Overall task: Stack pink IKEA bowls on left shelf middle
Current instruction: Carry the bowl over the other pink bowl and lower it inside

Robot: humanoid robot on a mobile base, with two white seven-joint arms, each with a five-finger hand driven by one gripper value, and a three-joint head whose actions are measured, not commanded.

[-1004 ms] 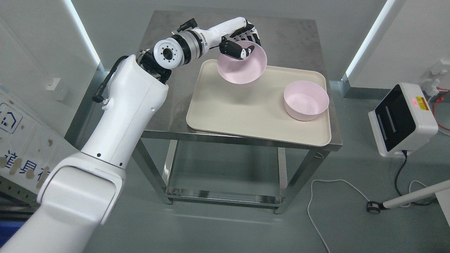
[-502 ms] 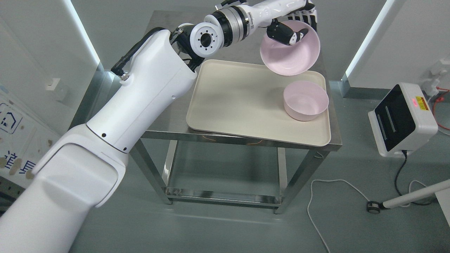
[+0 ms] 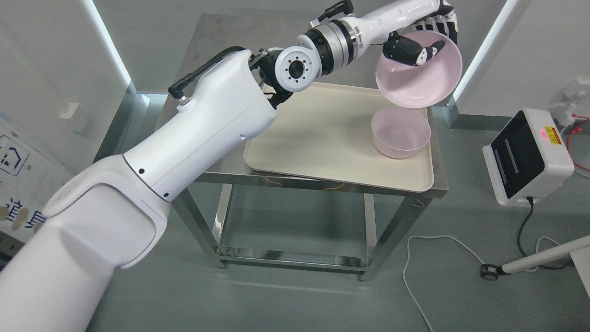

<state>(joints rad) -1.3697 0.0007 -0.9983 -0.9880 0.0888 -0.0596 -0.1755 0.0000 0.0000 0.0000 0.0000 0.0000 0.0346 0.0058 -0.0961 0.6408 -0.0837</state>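
Observation:
My left hand (image 3: 426, 39) reaches across from the lower left and is shut on the rim of a pink bowl (image 3: 419, 78), thumb inside and fingers behind the wall. That bowl hangs tilted in the air, its opening facing me, just above and slightly behind a second pink bowl (image 3: 400, 133). The second bowl sits upright at the right end of a cream tray (image 3: 318, 143) on a steel table (image 3: 221, 46). The held bowl's lower edge overlaps the top of the resting one in the picture; whether they touch is unclear.
A white box with a black panel (image 3: 528, 154) stands on the floor at the right, with cables (image 3: 417, 272) trailing beside it. A white pole with a caster (image 3: 530, 263) lies at the lower right. A panel with print (image 3: 18, 184) stands at the left.
My left arm has swung right and risen, carrying the pink bowl from above the tray's back-left part to over the second bowl. The second bowl and tray have stayed put.

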